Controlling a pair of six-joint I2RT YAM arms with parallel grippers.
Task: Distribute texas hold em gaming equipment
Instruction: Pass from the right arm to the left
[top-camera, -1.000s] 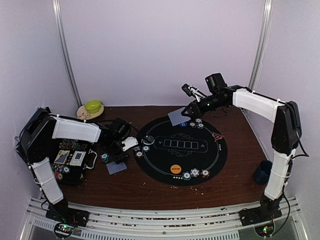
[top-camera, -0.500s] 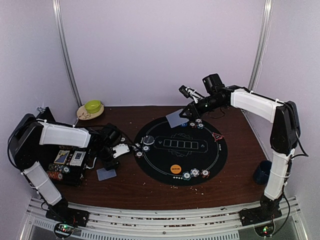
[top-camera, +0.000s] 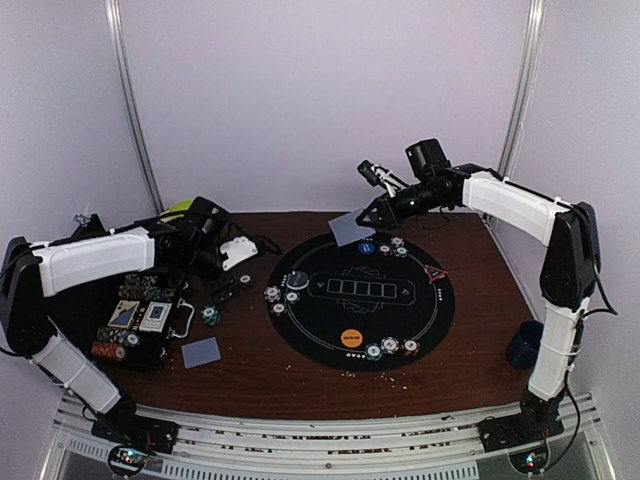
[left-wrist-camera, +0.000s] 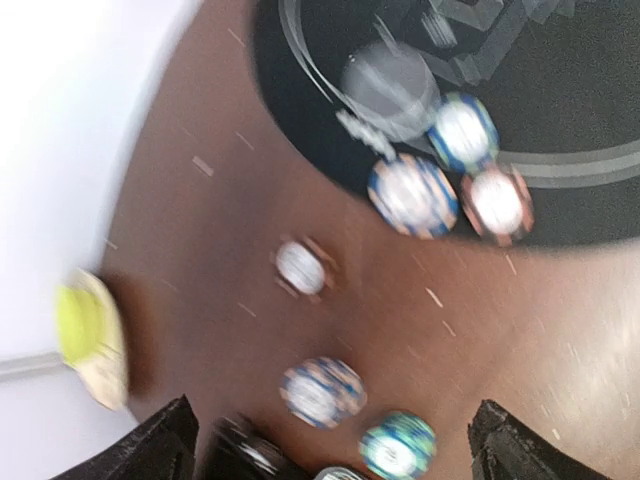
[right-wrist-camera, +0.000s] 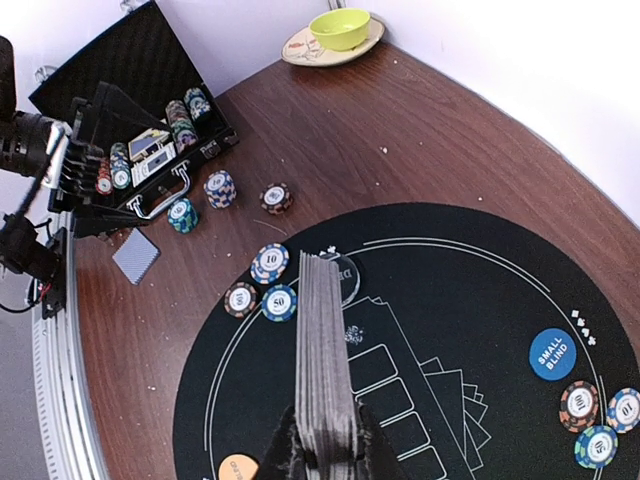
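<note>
The deck of cards (right-wrist-camera: 322, 340) is clamped in the right tool (right-wrist-camera: 325, 445) above the far edge of the mat (top-camera: 420, 320) — long axis pointing left. The left tool (left-wrist-camera: 335, 445), jaws apart, is held nearer the chip stacks (top-camera: 282, 297) at the left rim.

The dark reddish-brown wood-grain worktop (right-wrist-camera: 400, 130) looks smooth with a faint sheen. The round black mat (right-wrist-camera: 480, 290) is matt and cloth-like, its lines printed white. The small striped poker chips (right-wrist-camera: 269, 263) look like glossy hard plastic. The stack of grey-blue-backed playing cards (right-wrist-camera: 325, 370) shows thin paper edges. The black chip case (right-wrist-camera: 110, 70) is matt, its handle (right-wrist-camera: 160, 200) shiny metal.
</note>
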